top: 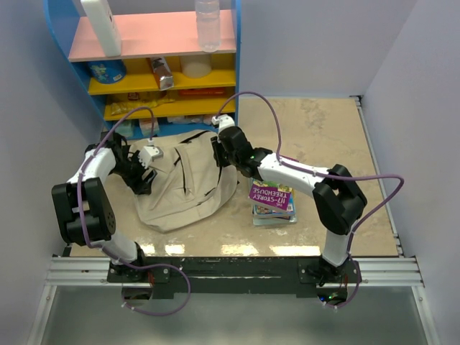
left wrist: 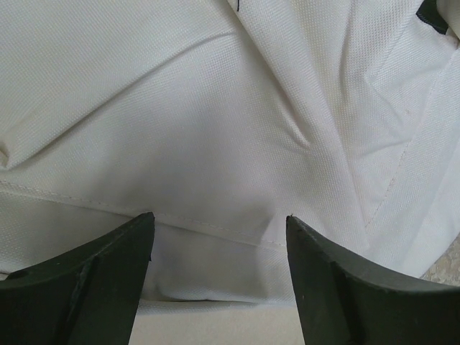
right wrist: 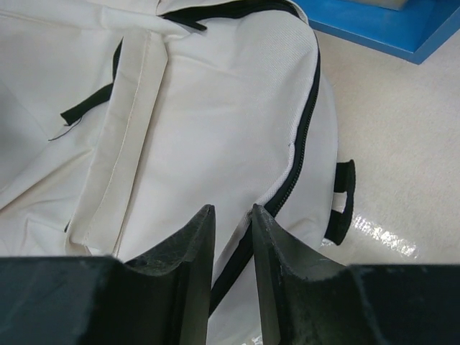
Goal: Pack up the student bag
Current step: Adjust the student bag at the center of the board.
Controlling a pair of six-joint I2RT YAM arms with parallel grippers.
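The student bag lies flat on the table's middle left, beige with black zippers and straps. My left gripper is at its left edge; in the left wrist view the gripper is open, its fingers wide apart over a seamed fold of the bag's fabric. My right gripper is at the bag's top right corner. In the right wrist view the gripper has its fingers close together around the bag's black zipper edge. The bag's inside is hidden.
A stack of books lies right of the bag, under the right arm. A blue shelf unit with bottles and packets stands at the back left; its base is close behind the bag. Walls enclose left, back and right.
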